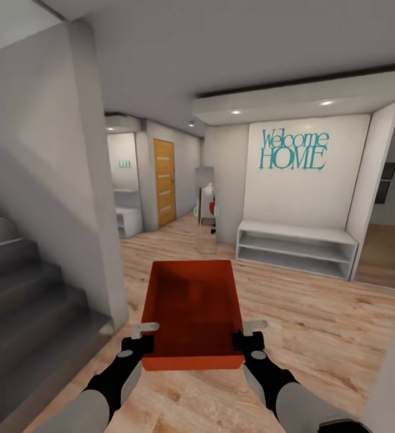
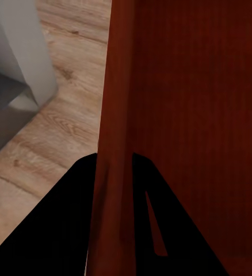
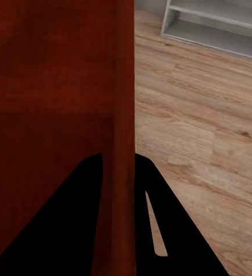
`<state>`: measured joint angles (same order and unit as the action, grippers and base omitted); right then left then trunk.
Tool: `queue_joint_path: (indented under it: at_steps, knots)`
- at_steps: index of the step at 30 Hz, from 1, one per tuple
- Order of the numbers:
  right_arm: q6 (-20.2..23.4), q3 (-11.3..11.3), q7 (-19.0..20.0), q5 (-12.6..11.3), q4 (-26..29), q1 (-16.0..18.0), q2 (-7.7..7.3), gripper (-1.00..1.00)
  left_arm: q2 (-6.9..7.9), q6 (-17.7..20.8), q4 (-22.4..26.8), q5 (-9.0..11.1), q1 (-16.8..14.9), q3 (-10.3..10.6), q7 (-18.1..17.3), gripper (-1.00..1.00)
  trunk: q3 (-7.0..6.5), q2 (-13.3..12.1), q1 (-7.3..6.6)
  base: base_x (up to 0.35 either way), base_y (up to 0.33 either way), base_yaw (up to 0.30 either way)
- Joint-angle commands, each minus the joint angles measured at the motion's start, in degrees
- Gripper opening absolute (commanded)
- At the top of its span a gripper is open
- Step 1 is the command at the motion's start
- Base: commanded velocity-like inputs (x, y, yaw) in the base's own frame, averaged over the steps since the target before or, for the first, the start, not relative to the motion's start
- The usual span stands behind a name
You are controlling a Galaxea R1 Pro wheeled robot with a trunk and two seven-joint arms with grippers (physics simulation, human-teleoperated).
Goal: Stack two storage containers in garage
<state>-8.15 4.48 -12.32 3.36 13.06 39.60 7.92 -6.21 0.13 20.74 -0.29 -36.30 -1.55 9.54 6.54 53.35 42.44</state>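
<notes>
I hold one orange-red lidless storage container (image 1: 192, 310) level in front of me, above a light wood-plank floor. My left gripper (image 1: 142, 337) is shut on its left wall near the front corner. My right gripper (image 1: 245, 334) is shut on its right wall. In the left wrist view the thin container wall (image 2: 114, 144) runs between the dark fingers (image 2: 63, 230). The right wrist view shows the other wall (image 3: 123, 144) pinched the same way. The bin's inside is bare.
A grey staircase (image 1: 23, 300) and a white wall corner (image 1: 104, 240) stand close on my left. Ahead, a white low shelf (image 1: 296, 248) sits under a "Welcome HOME" sign (image 1: 293, 149). A hallway with a wooden door (image 1: 164, 182) leads back left. A standing mirror (image 1: 206, 207) is ahead.
</notes>
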Motion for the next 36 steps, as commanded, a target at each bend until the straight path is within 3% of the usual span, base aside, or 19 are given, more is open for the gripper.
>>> queue_joint_path:
  at_steps: [1,36]
  knots:
    - [-0.17,-1.04,-0.51,0.84,0.13,0.11,-0.1,-1.0,2.61,0.05,-0.09,-0.06,0.0,-0.05,0.39,-1.0,0.08,0.05,0.04,0.323,0.0,0.007]
    - [-0.38,-1.05,-0.51,0.85,0.13,0.11,-0.17,-1.0,2.55,0.05,-0.09,-0.06,0.0,-0.05,0.39,-1.0,0.08,0.05,0.04,0.323,0.0,0.0]
